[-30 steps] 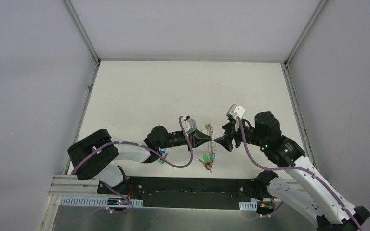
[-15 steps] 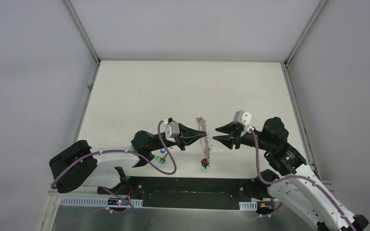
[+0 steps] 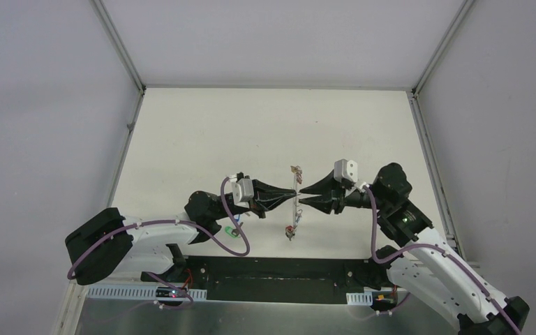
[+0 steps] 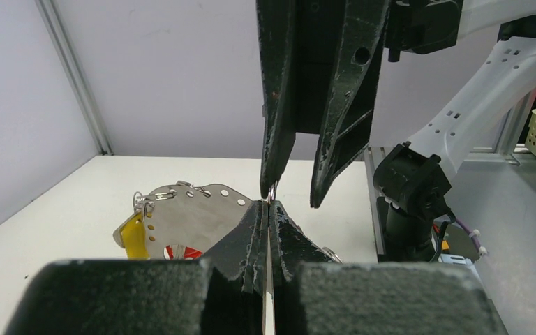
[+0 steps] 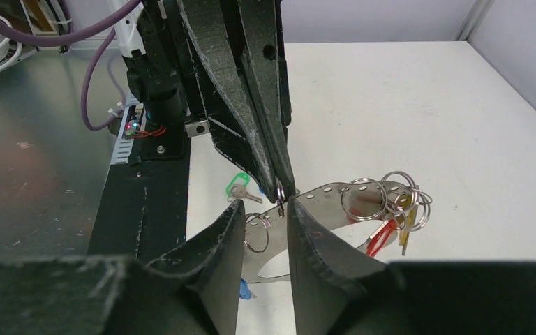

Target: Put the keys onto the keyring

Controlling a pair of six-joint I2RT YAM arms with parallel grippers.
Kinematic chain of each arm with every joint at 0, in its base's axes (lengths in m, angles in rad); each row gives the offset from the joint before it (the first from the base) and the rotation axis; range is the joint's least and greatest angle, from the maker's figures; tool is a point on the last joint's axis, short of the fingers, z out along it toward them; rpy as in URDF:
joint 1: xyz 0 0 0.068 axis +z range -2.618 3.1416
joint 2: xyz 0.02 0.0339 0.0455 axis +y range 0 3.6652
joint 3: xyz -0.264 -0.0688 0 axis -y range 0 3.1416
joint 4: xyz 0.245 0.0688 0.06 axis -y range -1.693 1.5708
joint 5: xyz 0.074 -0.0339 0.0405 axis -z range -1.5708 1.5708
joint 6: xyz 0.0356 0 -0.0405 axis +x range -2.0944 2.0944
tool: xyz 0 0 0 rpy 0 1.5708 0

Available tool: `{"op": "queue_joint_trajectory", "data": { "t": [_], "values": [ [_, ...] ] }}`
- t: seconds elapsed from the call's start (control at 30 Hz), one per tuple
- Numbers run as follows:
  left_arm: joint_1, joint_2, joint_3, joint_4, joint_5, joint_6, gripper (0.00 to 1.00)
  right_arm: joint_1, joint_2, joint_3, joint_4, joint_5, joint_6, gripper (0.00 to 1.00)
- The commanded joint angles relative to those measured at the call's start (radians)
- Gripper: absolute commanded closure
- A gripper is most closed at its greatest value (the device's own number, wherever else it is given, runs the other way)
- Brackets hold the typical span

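The keyring [image 5: 335, 202] is a flat perforated metal band hung with split rings, held upright off the table. My left gripper [image 4: 269, 204] is shut on its edge; from above the keyring [image 3: 294, 199] shows edge-on. My right gripper [image 5: 265, 206] faces it tip to tip, jaws partly apart, one small split ring [image 5: 257, 232] showing in the gap, nothing clamped. In the top view the left gripper [image 3: 292, 198] and right gripper [image 3: 301, 196] nearly meet. The green-tagged key [image 5: 237, 187] lies on the table by the left arm. A blue tag [image 5: 246, 288] peeks out behind my right finger.
Red [image 5: 380, 237] and yellow [image 5: 408, 209] tagged keys hang from the band's far end. A black base strip [image 3: 272, 269] runs along the near table edge. A metal frame rail [image 3: 426, 139] borders the white table on the right.
My left gripper drew back leftward with the keyring, which now stands edge-on from above. My right gripper narrowed its jaws and moved in to meet the ring.
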Motion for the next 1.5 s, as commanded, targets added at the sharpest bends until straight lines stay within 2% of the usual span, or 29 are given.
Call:
{"op": "queue_joint_trajectory", "data": {
  "t": [0.0,0.07,0.2,0.33,0.43,0.53,0.6,0.63,0.83,0.97,1.23,1.47],
  "values": [
    [0.011,-0.03,0.027,0.095,0.031,0.005,1.0,-0.002,0.031,0.018,0.109,-0.066,0.036,0.73],
    [0.011,-0.032,0.027,0.095,0.03,0.005,1.0,-0.002,0.036,0.02,0.113,-0.056,0.034,0.85],
    [0.01,-0.03,0.024,0.091,0.03,0.001,1.0,-0.002,0.036,0.02,0.115,-0.047,0.034,1.0],
    [0.01,-0.032,0.019,0.089,0.021,-0.002,1.0,-0.002,0.039,0.033,0.082,-0.039,0.037,1.0],
    [0.01,-0.044,0.01,0.066,-0.005,-0.008,0.99,-0.002,0.047,0.071,-0.017,-0.014,0.016,1.0],
    [0.009,-0.076,-0.005,-0.008,-0.011,-0.005,0.73,-0.002,0.08,0.14,-0.183,0.013,-0.025,1.0],
    [0.01,-0.12,0.0,-0.108,0.006,0.013,0.63,-0.002,0.112,0.19,-0.293,0.021,-0.065,1.0],
    [0.011,-0.143,0.01,-0.175,0.017,0.024,0.61,-0.003,0.13,0.216,-0.351,0.024,-0.086,1.0],
    [0.01,-0.243,0.127,-0.721,0.082,0.181,0.56,-0.001,0.252,0.366,-0.669,0.05,-0.207,1.0],
    [0.01,-0.232,0.206,-0.906,0.07,0.231,0.53,0.007,0.335,0.456,-0.834,0.106,-0.273,1.0],
    [0.003,-0.094,0.3,-0.923,0.14,0.233,0.52,0.038,0.5,0.585,-1.049,0.191,-0.301,1.0],
    [-0.037,0.034,0.325,-0.817,0.131,0.225,0.55,0.05,0.546,0.601,-1.061,0.17,-0.286,1.0]
  ]
}}
